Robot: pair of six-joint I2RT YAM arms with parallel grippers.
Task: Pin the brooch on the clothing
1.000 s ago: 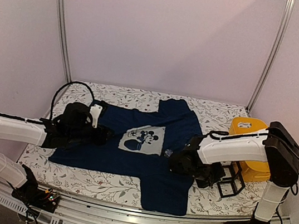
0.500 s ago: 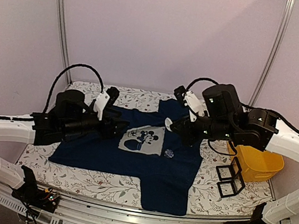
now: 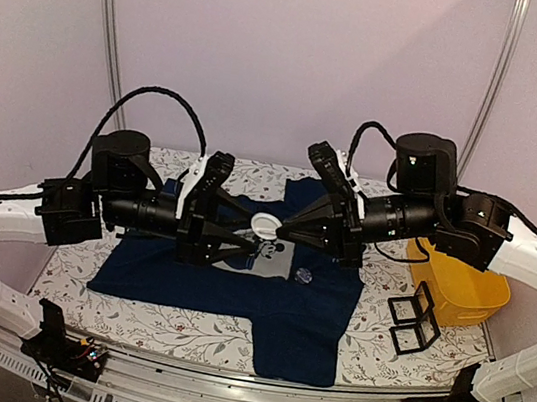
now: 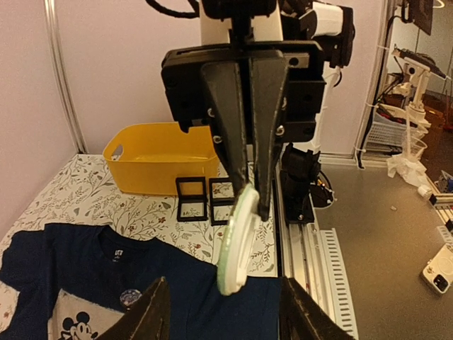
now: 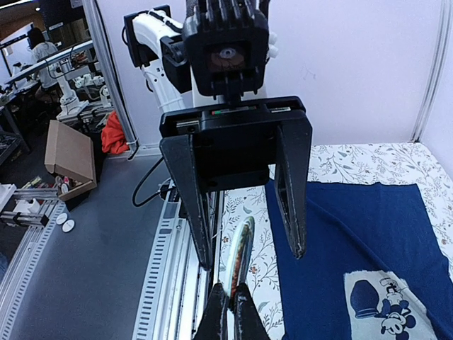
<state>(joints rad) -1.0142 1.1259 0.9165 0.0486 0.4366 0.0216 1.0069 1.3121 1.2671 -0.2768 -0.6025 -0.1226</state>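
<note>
The navy blue short-sleeved T-shirt (image 3: 302, 317) lies spread flat on the floral-patterned table cover (image 3: 130, 314) with its chest print up, presumably so the fabric gives a smooth face for pinning. A small round dark badge (image 3: 303, 276) sits on it just beside the print. Above the chest the two arms meet in mid-air, apparently to pass or re-grip the pale round disc-shaped brooch (image 4: 237, 241) before it goes down to the cloth. The right gripper (image 4: 252, 198) has its jaws pressed together on the brooch's rim, holding it edge-on. The left gripper (image 5: 251, 255) faces it with jaws spread wide, one on either side of the disc, touching nothing. Off to the right stand black square frames (image 3: 410, 321) and a yellow plastic bin (image 3: 457, 290).
</note>
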